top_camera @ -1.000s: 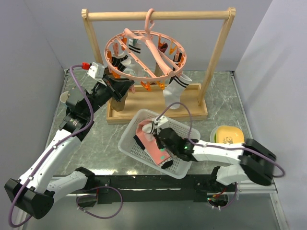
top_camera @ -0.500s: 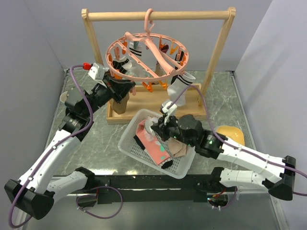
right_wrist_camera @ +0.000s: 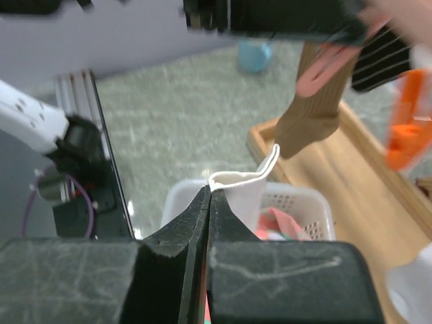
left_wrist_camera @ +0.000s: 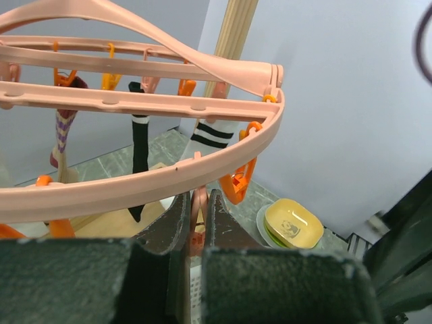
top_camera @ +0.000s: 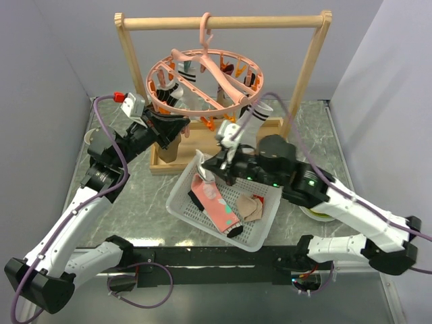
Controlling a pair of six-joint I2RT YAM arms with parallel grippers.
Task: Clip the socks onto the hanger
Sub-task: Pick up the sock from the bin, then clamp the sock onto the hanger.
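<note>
Hanger (top_camera: 214,73) of salmon-pink plastic hangs by its hook from the wooden rack (top_camera: 223,22) at the back of the tabletop (top_camera: 135,202), seen from above. A white striped sock (top_camera: 248,123) dangles from its right side and a tan sock (top_camera: 169,145) from its left. The left gripper (top_camera: 179,125) reaches up to the ring's near-left rim. In front of the rack stands a white mesh basket (top_camera: 177,206), with a pink sock (top_camera: 216,206) and a brown sock (top_camera: 251,209) lying inside. The right gripper (top_camera: 219,165) hovers over the basket's far side.

In the left wrist view, the left jaws are almost pressed together, pinching a pink clip (left_wrist_camera: 198,214) that hangs just under the hanger's rim. An orange clip (left_wrist_camera: 237,185) hangs beside it on the right. Across the ring, a maroon striped sock (left_wrist_camera: 63,135), a black sock (left_wrist_camera: 140,155) and the white striped sock (left_wrist_camera: 209,135) hang from clips. A yellow dish (left_wrist_camera: 292,223) sits on the tabletop below.

In the right wrist view, the right jaws are pressed together on the cuff of a white sock (right_wrist_camera: 246,196), held above the basket (right_wrist_camera: 300,202). Ahead, the tan sock (right_wrist_camera: 307,118) hangs over the rack's base, and a blue cup (right_wrist_camera: 255,57) stands well beyond.
</note>
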